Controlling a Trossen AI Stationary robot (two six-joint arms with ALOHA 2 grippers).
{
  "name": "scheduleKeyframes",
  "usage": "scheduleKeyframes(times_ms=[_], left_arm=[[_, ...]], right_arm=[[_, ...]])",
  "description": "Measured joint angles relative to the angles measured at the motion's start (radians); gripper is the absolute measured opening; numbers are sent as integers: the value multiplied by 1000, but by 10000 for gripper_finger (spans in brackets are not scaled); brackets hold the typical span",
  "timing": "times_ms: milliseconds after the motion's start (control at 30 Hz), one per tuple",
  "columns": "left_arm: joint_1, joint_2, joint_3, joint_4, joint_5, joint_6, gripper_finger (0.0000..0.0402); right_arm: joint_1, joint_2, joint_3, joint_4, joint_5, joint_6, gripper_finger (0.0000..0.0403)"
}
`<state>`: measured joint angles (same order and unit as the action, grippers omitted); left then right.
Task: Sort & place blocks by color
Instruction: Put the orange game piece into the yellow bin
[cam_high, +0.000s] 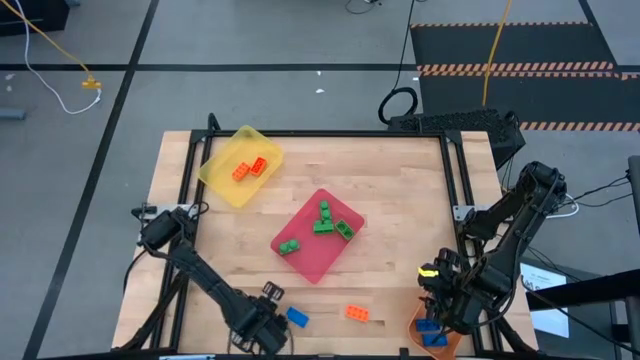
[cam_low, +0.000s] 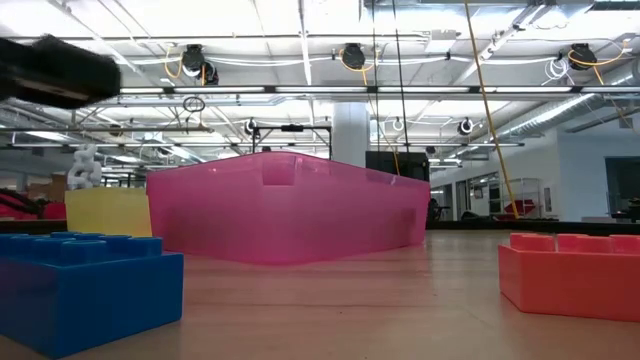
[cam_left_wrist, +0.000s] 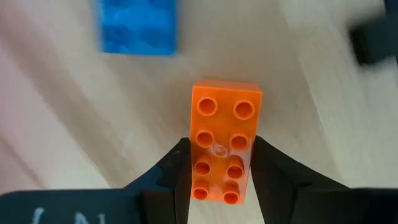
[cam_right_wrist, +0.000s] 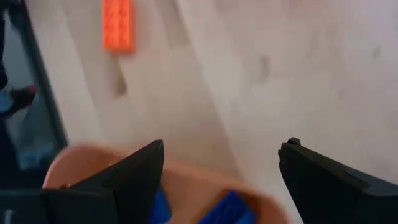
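My left gripper (cam_high: 262, 328) stands at the table's near edge, left of centre, pointing down, shut on an orange block (cam_left_wrist: 224, 143) that the high view hides. A blue block (cam_high: 297, 317) lies on the wood just beside it, and a second orange block (cam_high: 357, 313) lies farther right. My right gripper (cam_right_wrist: 221, 168) hangs open over the orange tray (cam_high: 440, 340) at the near right corner, where blue blocks (cam_right_wrist: 233, 208) lie. Orange blocks (cam_high: 250, 168) sit in the yellow tray (cam_high: 225, 185), and green blocks (cam_high: 325, 225) in the pink-red tray (cam_high: 315, 262). My left gripper pinches the orange block by its two long sides (cam_left_wrist: 194, 168), at the half nearer one end, between its two fingers. The fingers come from above and lie across the block. The block is level with its studs up; whether it is off the wood I cannot tell.
Bare wood lies between the pink-red tray and the near edge, with only the loose blue block (cam_low: 85, 285) and orange block (cam_low: 570, 275) on it. A metal frame (cam_high: 450, 180) runs along the table's sides. The right arm fills the near right corner.
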<state>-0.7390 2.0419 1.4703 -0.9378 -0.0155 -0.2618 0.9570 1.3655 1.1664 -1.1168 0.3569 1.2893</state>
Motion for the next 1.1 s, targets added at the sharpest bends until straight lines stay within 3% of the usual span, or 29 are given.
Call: scheduleKeyframes(times_ms=[167,367,600,733,867,1100], left_arm=[[59,-62,55,-3,-5,-131,130],[114,-227,61,-32,-187,-229,130],[221,-444,62,-370,-425,-405,130],[362,-525,62,-504,-450,-468,130],[534,-560,61,-529,-419,-453,130],[854,-548,61,-483,-371,-240,130]], right_arm=[[-43,0,0,8,112,-71,299],[-118,-21,0,124,278,-256,299],[-203,-75,0,394,513,-597,299],[-284,-91,0,473,536,-710,299],[-351,-90,-13,489,537,-726,299],[-406,-91,-112,554,490,-786,299]])
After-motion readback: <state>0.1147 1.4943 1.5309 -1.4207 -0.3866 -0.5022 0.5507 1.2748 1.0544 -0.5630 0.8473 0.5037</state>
